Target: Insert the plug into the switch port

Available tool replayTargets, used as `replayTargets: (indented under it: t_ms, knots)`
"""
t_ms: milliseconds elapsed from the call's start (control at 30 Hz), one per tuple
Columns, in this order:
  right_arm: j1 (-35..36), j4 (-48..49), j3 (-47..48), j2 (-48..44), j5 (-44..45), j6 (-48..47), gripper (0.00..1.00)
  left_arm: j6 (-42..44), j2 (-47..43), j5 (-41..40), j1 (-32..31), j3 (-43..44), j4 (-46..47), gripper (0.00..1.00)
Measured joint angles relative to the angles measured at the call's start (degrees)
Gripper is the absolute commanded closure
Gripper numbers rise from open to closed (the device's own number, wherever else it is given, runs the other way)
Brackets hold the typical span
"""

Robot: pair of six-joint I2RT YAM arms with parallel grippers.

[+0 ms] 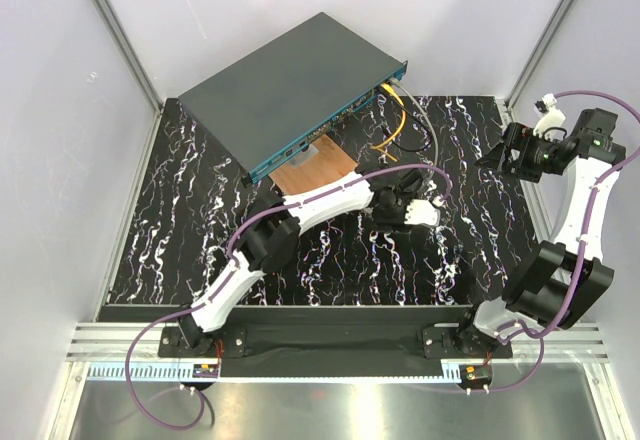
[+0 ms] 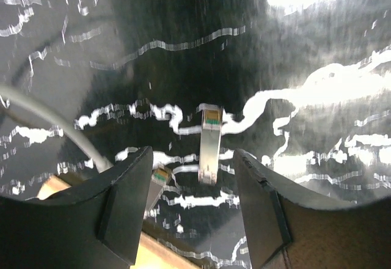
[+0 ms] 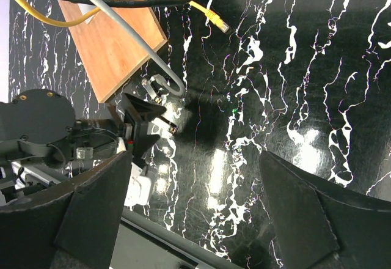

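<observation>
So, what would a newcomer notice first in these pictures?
Probably the wide dark box with its teal front face, lying slantwise at the far middle of the marbled black table, with a yellow cable curling near its right end. Next, the clear plug lying on the table, just beyond the open jaws of the left gripper.

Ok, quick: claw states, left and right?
Left claw: open, plug between jaws, not gripped.
Right claw: open, empty.
</observation>
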Motion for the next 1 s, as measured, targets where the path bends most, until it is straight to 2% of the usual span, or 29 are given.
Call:
replayTargets:
  t_ms: [300, 400, 433, 567, 667, 867, 1000]
  knots:
    - [0.0, 0.0, 0.0, 0.0, 0.07, -0.2, 0.11, -0.52, 1.64, 4.55, 0.17, -2.16, 3.08, 0.47]
    - [0.0, -0.04, 0.0, 0.0, 0.04, -0.24, 0.13, -0.85, 1.64, 6.54, 0.68, -2.71, 3.15, 0.57]
    - [0.0, -0.07, 0.0, 0.0, 0.07, -0.26, 0.14, -0.96, 1.64, 7.08, 0.85, -2.91, 3.15, 0.63]
    - [0.0, -0.39, 0.0, 0.0, 0.04, -0.48, 0.15, -0.9, 1.01, 8.81, 1.16, -4.26, 2.84, 0.79]
    - [0.0, -0.87, 0.0, 0.0, 0.02, -0.66, 0.14, -0.02, -0.39, 9.01, 1.14, -6.4, 2.01, 0.86]
    - [0.0, -1.11, 0.0, 0.0, -0.17, -1.03, 0.15, 0.76, -3.82, 7.19, 0.87, -11.04, -3.91, 0.87]
    - [0.0, -1.16, 0.0, 0.0, -0.66, -1.07, 0.15, 0.55, -5.14, 4.79, 0.37, -12.9, -8.74, 0.75]
